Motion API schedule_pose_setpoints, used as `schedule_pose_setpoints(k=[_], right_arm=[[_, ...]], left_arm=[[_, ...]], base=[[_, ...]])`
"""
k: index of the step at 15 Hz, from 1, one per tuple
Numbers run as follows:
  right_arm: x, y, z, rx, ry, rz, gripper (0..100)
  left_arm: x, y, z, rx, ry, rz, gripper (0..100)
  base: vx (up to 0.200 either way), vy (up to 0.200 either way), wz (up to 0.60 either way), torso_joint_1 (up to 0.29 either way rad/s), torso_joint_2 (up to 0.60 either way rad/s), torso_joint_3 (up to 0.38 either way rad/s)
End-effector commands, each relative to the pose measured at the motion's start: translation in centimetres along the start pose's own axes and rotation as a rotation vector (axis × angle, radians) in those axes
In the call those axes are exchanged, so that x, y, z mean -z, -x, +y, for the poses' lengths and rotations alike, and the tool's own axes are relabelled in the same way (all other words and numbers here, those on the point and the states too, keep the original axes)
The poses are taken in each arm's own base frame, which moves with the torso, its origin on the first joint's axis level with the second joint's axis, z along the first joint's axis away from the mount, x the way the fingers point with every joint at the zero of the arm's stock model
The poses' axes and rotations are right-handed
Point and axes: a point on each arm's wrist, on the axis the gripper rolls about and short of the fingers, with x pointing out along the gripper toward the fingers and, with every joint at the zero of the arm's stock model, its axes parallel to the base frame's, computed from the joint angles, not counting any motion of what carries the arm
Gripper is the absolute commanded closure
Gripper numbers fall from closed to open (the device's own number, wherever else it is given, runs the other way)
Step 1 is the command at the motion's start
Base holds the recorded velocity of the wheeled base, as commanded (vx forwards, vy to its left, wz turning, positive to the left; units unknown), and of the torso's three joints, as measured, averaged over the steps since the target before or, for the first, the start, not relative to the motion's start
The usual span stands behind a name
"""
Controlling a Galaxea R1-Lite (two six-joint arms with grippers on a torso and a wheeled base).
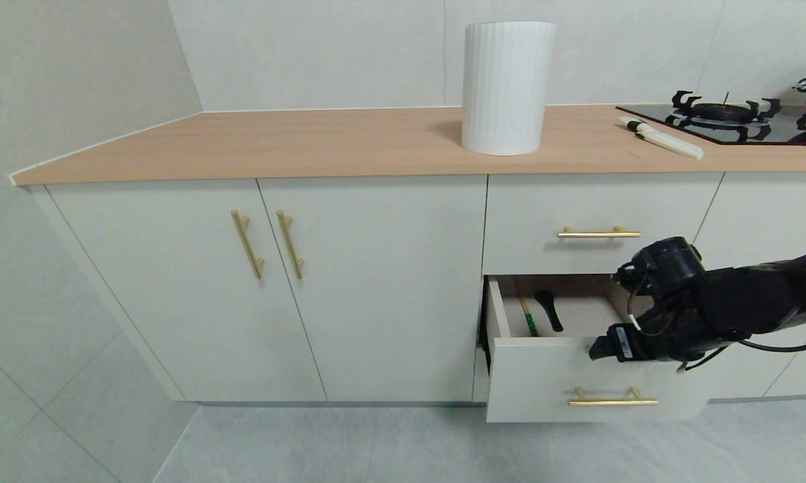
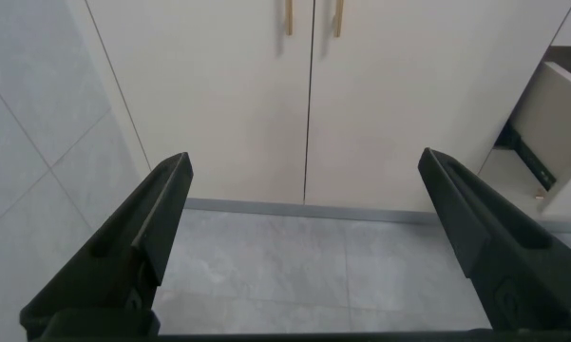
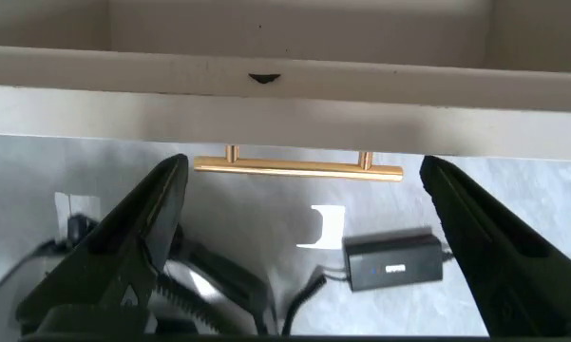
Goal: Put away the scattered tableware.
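Jaws: right gripper is released, fingers spread wide and holding nothing. left gripper is also spread wide and has nothing in it.

Tableware:
- black spoon lies inside the open lower drawer, toward its left side.
- green stick lies just beside the spoon, nearer the drawer's left wall. Can't tell what kind of utensil it is.
- white utensil with a dark end lies flat on the counter, just in front of the stove.

Right gripper sits at the drawer's front panel, near the top edge and above the gold handle. Can't tell whether it touches the panel. In the right wrist view the handle runs across between the two fingers, with the drawer rim above it. A black box with cables lies on the floor below.

Left gripper is low and faces the two shut doors left of the drawer, above the floor. The pulled-out drawer's side is at the edge of the left wrist view.

The upper drawer above the open one is shut. A white ribbed canister stands upright on the counter, above the seam between the doors and the drawers and well apart from the white utensil.
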Motion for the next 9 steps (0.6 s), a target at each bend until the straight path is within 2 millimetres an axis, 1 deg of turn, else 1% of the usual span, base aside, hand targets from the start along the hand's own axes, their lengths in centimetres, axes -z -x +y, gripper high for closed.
schedule_pose_setpoints(k=[1, 2, 3, 5, 6, 9], right_arm=[[-0.7, -2.3, -0.2, 0.011, -0.012, 0.024, 0], [-1.0, -2.7, -0.3, 0.012, -0.015, 0.022, 0], [-1.7, -3.1, -0.8, 0.019, -0.029, 0.007, 0], [-2.5, -3.4, -0.8, 0.015, -0.036, -0.013, 0], [-3.5, -3.8, -0.8, 0.015, -0.039, -0.039, 0], [-5.0, -4.3, -0.7, 0.012, -0.02, -0.078, 0]], left_arm=[[0.0, 0.0, 0.0, -0.001, 0.0, 0.0, 0], [0.0, 0.0, 0.0, -0.001, 0.0, 0.0, 0], [0.0, 0.0, 0.0, -0.001, 0.0, 0.0, 0], [0.0, 0.0, 0.0, -0.001, 0.0, 0.0, 0], [0.0, 0.0, 0.0, -0.001, 0.0, 0.0, 0], [0.0, 0.0, 0.0, -0.001, 0.0, 0.0, 0]], base=[[0.0, 0.0, 0.0, 0.0, 0.0, 0.0], [0.0, 0.0, 0.0, 0.0, 0.0, 0.0], [0.0, 0.0, 0.0, 0.0, 0.0, 0.0], [0.0, 0.0, 0.0, 0.0, 0.0, 0.0], [0.0, 0.0, 0.0, 0.0, 0.0, 0.0], [0.0, 0.0, 0.0, 0.0, 0.0, 0.0]])
